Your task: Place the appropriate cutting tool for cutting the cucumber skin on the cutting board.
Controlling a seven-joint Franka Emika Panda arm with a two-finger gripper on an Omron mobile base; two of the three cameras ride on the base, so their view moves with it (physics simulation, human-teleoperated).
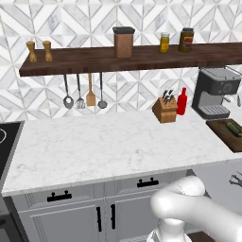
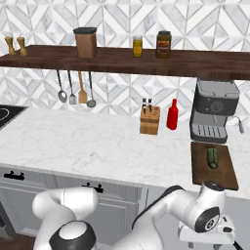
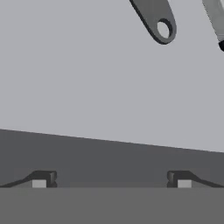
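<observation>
Hand view shows my gripper [image 3: 111,180] with its fingers wide apart and nothing between them, while a flat grey tool handle [image 3: 155,19] with a hanging hole lies on a pale surface well ahead, a second tool [image 3: 217,18] just to its right. I judge this handle thin, stiff, light and a little slippery, so I would take it across the narrow sides near its middle, but I cannot tell its working end. The cutting board [image 2: 200,172] lies on the counter [image 2: 97,141] at the right with the cucumber [image 2: 213,157] on its far part, the coffee machine [image 2: 214,110] just behind it, and the knife block [image 2: 149,119] and red bottle [image 2: 172,114] further left.
</observation>
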